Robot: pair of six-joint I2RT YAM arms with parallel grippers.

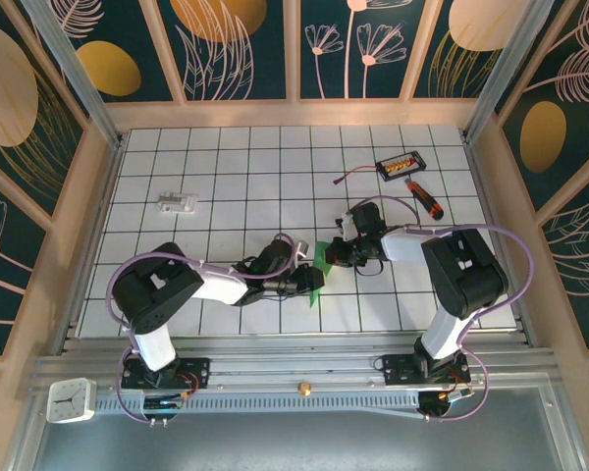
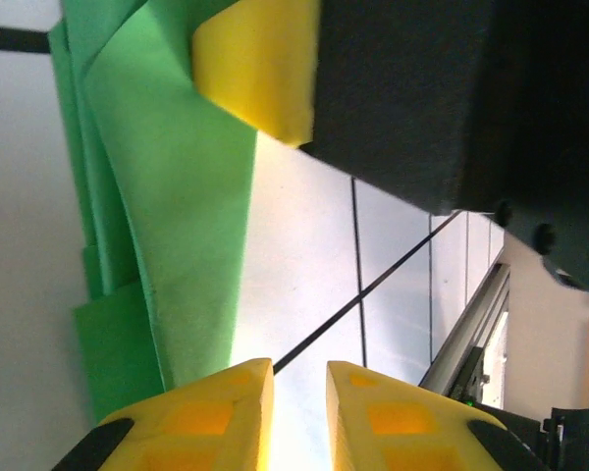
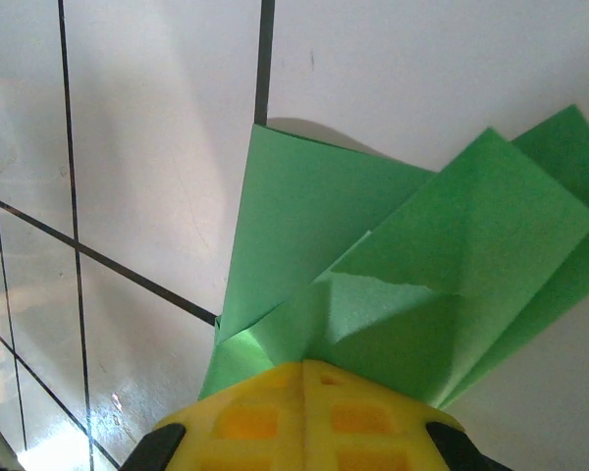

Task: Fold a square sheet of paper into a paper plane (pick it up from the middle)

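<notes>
- Right gripper [image 3: 304, 371] is clenched on the folded green paper [image 3: 422, 265]. It pinches one edge, so the layers fan out from its yellow pads over the white tiled table [image 3: 157, 147]. A pinch that close to the edge could let the sheet slide free if it gets tugged.
- Left gripper [image 2: 299, 378] sits just beside the same paper. Its fingers are parted by a narrow slit with nothing between them, and the table shows through the gap. If it closes where it is, I reckon it grabs air and misses the flap.
- From above, both claws meet over the paper near the middle of the table, very close together. A careless move could knock one into the other.
- Layers look loose and uneven rather than pressed flat, so the next crease could land crooked and spoil the plane's centre line.
- Paper this thin could tear or crumple if the two arms pull opposite ways.
- Screwdriver [image 1: 424, 199] and the black box [image 1: 401, 164] lie well apart at the far right, so I doubt they get in the way.
</notes>
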